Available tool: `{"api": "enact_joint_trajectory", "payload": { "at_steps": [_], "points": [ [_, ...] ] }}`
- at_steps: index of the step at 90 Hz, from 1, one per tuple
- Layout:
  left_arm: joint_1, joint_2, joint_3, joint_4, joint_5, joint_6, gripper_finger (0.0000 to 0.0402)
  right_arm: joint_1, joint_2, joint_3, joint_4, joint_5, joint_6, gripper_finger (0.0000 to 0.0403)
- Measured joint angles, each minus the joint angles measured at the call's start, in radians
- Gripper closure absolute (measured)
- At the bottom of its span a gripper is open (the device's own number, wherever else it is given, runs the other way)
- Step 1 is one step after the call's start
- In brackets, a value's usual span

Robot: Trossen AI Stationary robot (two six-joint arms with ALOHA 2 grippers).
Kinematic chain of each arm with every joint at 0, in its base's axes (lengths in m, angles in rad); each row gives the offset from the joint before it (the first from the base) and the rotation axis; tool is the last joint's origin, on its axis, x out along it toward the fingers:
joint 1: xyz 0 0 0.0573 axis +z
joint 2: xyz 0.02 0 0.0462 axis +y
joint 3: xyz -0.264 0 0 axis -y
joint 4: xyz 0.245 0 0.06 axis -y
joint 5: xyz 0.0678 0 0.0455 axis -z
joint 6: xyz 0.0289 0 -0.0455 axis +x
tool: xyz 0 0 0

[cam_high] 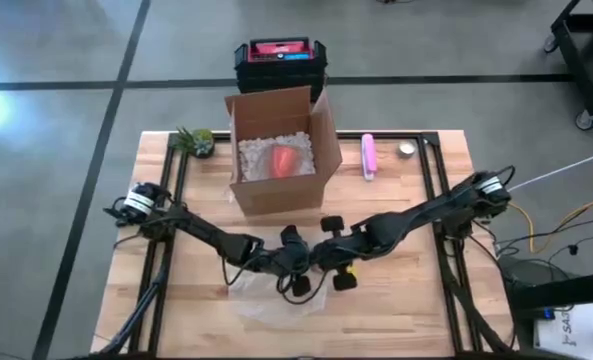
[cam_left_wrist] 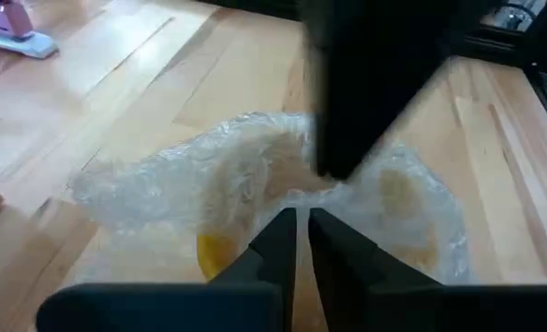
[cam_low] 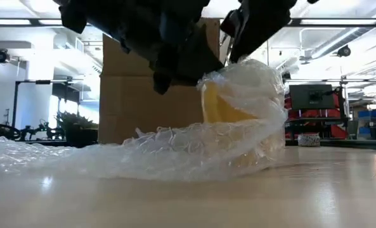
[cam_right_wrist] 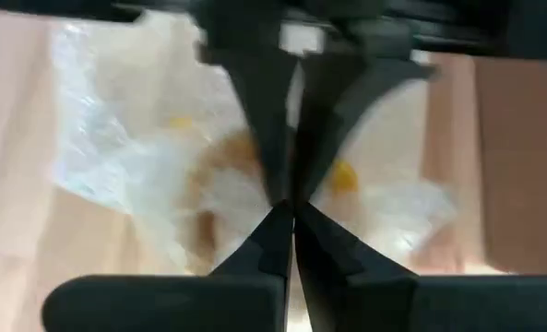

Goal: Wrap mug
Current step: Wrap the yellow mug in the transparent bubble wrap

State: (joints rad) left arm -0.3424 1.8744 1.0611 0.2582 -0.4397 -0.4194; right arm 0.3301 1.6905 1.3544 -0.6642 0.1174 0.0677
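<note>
Wooden table (cam_high: 406, 300) on grey, seemingly concrete floor (cam_high: 56, 120).

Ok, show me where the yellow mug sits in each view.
High: mug peeks out between the two grippers, low centre.
Low: right of centre, inside the wrap.
Left wrist: yellow patch low centre, under wrap.
Right wrist: yellow spot right of centre, behind the fingers.
Shared landmark: the wrap around it.

The mug (cam_low: 222, 107) is yellow under clear bubble wrap (cam_low: 175, 149) with a pattern of small bubbles. The cardboard box (cam_high: 281, 150) is brown, with white filling and a red object (cam_high: 284, 160) inside. The table (cam_high: 396, 300) is pale wood.
</note>
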Motion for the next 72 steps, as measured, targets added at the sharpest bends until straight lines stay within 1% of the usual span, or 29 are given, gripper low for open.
{"api": "enact_joint_trajectory", "payload": {
  "at_steps": [7, 23, 34, 41, 54, 63, 72],
  "points": [
    [0.000, 0.000, 0.000, -0.002, 0.000, 0.000, 0.0379, 0.011, 0.003, 0.001, 0.007, -0.021, 0.007, 0.0403],
    [0.000, 0.001, -0.001, 0.004, 0.000, 0.003, 0.0379, 0.017, 0.094, -0.028, 0.026, -0.025, 0.008, 0.0403],
    [-0.002, -0.009, -0.003, 0.005, 0.003, 0.012, 0.0379, 0.010, 0.155, -0.029, 0.034, -0.003, -0.016, 0.0403],
    [-0.011, -0.032, -0.004, -0.009, 0.008, 0.023, 0.0379, 0.008, 0.169, -0.028, 0.034, 0.013, -0.016, 0.0403],
    [-0.043, -0.116, -0.008, -0.065, 0.021, 0.027, 0.0379, 0.003, 0.166, -0.038, 0.039, 0.008, -0.016, 0.0403],
    [-0.074, -0.179, -0.006, -0.159, 0.020, -0.019, 0.0379, 0.003, 0.151, -0.038, 0.057, 0.012, -0.027, 0.0403],
    [-0.111, -0.196, -0.006, -0.228, 0.010, -0.074, 0.0379, 0.003, 0.146, -0.038, 0.058, 0.013, -0.027, 0.0403]
  ]
}}
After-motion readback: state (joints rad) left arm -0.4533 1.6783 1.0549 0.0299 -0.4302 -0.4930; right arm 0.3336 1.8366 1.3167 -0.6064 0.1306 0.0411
